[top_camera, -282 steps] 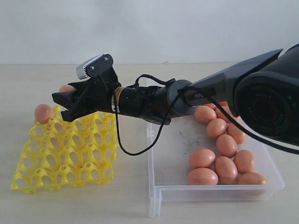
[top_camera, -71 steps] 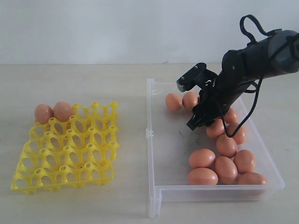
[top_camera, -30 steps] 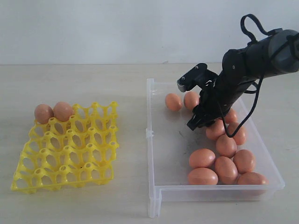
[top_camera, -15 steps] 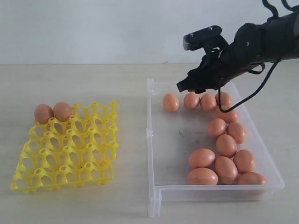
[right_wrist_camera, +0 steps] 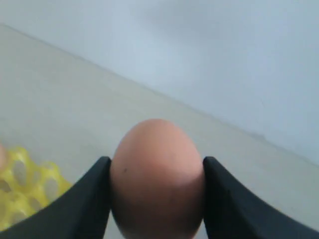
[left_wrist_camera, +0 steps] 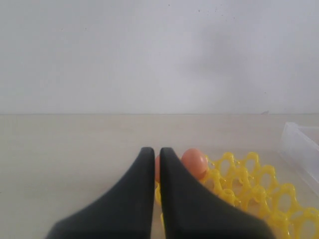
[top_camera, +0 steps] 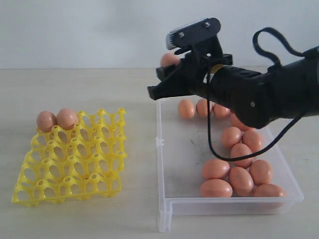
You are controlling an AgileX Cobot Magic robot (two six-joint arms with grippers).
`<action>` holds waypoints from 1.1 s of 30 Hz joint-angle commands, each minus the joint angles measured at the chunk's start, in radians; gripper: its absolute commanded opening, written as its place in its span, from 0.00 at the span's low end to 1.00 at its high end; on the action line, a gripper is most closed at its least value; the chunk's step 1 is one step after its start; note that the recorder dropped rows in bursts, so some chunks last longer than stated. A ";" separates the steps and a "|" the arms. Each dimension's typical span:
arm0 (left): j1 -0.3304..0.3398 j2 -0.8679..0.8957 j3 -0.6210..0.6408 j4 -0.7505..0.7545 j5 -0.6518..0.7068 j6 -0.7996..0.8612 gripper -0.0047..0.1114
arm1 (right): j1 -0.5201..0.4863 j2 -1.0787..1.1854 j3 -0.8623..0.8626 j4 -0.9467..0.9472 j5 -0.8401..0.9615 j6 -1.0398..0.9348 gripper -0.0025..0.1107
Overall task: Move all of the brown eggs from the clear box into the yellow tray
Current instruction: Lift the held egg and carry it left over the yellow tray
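Observation:
My right gripper (top_camera: 163,75) is shut on one brown egg (top_camera: 169,58), held in the air above the far left corner of the clear box (top_camera: 180,167). In the right wrist view the egg (right_wrist_camera: 157,179) fills the gap between the two black fingers of the gripper (right_wrist_camera: 156,160). Several brown eggs (top_camera: 216,169) lie along the box's right side and far wall. Two eggs (top_camera: 46,120) sit in the far left cups of the yellow tray (top_camera: 75,167). My left gripper (left_wrist_camera: 153,151) is shut and empty, held high in front of the tray (left_wrist_camera: 249,184); it is hidden in the exterior view.
The tray and box stand side by side on a pale table with a bare strip between them. A white wall rises behind. A black cable (top_camera: 219,149) hangs from the right arm over the box. The box's corner (left_wrist_camera: 299,144) shows in the left wrist view.
The right gripper has risen out of the box with an egg and swung left over the box's far left corner. The left gripper's view gives no earlier frame.

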 commanded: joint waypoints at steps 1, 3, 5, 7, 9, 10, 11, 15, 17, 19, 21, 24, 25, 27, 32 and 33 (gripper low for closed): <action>0.002 -0.003 0.004 -0.005 -0.014 0.000 0.07 | 0.061 0.011 0.005 -0.247 -0.325 0.174 0.02; 0.002 -0.003 0.004 -0.005 -0.014 0.000 0.07 | 0.066 0.029 0.005 -0.306 -0.422 0.226 0.02; 0.002 -0.003 0.004 -0.005 -0.014 0.000 0.07 | 0.066 0.045 0.005 -0.325 -0.459 0.266 0.02; 0.002 -0.003 0.004 -0.005 -0.014 0.000 0.07 | 0.066 0.071 0.005 -0.328 -0.464 0.272 0.02; 0.002 -0.003 0.004 -0.005 -0.014 0.000 0.07 | 0.066 0.104 -0.002 -0.362 -0.481 0.290 0.02; 0.002 -0.003 0.004 -0.005 -0.014 0.000 0.07 | 0.066 0.121 -0.012 -0.397 -0.491 0.302 0.02; 0.002 -0.003 0.004 -0.005 -0.014 0.000 0.07 | 0.066 0.135 -0.025 -0.432 -0.491 0.321 0.02; 0.002 -0.003 0.004 -0.005 -0.014 0.000 0.07 | 0.066 0.208 -0.110 -0.535 -0.433 0.382 0.02; 0.002 -0.003 0.004 -0.005 -0.014 0.000 0.07 | 0.066 0.253 -0.169 -0.581 -0.401 0.432 0.02; 0.002 -0.003 0.004 -0.005 -0.014 0.000 0.07 | 0.066 0.298 -0.225 -0.647 -0.401 0.492 0.02; 0.002 -0.003 0.004 -0.005 -0.014 0.000 0.07 | 0.066 0.340 -0.282 -0.713 -0.403 0.551 0.02; 0.002 -0.003 0.004 -0.005 -0.014 0.000 0.07 | 0.066 0.408 -0.365 -0.762 -0.403 0.581 0.02; 0.002 -0.003 0.004 -0.005 -0.014 0.000 0.07 | 0.066 0.433 -0.387 -0.762 -0.406 0.583 0.02; 0.002 -0.003 0.004 -0.005 -0.014 0.000 0.07 | 0.066 0.477 -0.422 -0.759 -0.411 0.587 0.02; 0.002 -0.003 0.004 -0.005 -0.014 0.000 0.07 | 0.066 0.565 -0.506 -0.741 -0.454 0.626 0.02; 0.002 -0.003 0.004 -0.005 -0.014 0.000 0.07 | 0.066 0.576 -0.522 -0.734 -0.454 0.635 0.02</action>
